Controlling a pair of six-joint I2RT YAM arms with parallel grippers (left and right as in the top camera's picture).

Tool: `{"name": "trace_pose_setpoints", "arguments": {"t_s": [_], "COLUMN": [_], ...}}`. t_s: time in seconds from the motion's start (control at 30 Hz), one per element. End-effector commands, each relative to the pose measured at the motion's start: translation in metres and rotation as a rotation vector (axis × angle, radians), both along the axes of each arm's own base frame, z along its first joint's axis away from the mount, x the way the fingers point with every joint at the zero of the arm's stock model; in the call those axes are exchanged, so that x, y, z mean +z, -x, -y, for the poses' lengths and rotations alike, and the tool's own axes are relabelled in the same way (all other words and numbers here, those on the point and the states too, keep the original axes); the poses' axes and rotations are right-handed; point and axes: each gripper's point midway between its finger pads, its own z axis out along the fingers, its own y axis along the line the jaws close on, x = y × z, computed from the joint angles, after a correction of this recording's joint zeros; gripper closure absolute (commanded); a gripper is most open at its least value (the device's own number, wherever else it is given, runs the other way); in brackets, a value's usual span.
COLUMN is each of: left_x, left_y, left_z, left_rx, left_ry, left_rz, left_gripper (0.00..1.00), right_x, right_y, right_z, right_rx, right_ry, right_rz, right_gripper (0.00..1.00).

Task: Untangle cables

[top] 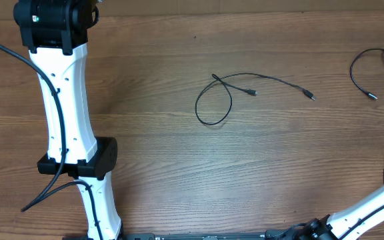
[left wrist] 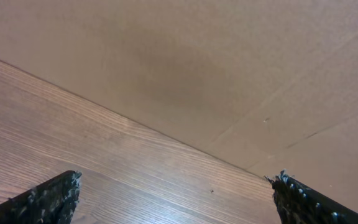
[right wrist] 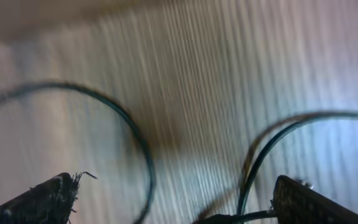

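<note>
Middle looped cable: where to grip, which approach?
Probably the tail just short of the right-hand plug of the middle cable. Come from above, across the cord: it lies flat on the table, and that end runs clear of the loop.

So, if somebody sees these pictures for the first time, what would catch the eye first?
Most likely the thin black cable lying alone near the middle of the wooden table, crossed over itself into one loop. Next comes the white left arm stretched along the table's left side. At the right edge more cable curls, and the right wrist view shows blurred cable arcs in front of the open right end effector.
</note>
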Motion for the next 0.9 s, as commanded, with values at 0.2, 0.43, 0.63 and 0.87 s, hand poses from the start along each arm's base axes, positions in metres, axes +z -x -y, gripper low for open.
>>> {"name": "trace_pose_setpoints", "arguments": {"t_s": [0.2,0.43,0.63,0.87], "left_x": [-0.002,-0.002,-0.002,-0.002], "left_y": [-0.001,-0.001,-0.001,-0.001], "left_z": [-0.001,-0.001,-0.001,0.000], "left_rx": [0.010,0.017,0.027,0.026], "left_ry": [-0.006,0.007,0.026,0.026], "left_rz": [-0.002,-0.001,0.001,0.001], "left_gripper": [0.00,0.00,0.00,0.00], "right_x": [-0.053,-0.048,-0.048,-0.048], "right_y": [-0.019,-0.029,-0.029,-0.028], "right_z": [-0.006,0.006,0.007,0.009], "right_rx": [0.162,0.258,0.270,0.294], "right_ry": [-0.030,0.024,0.031,0.041], "right_rz": [0.050,0.052,0.050,0.031], "right_gripper": [0.00,0.00,0.00,0.00]}}
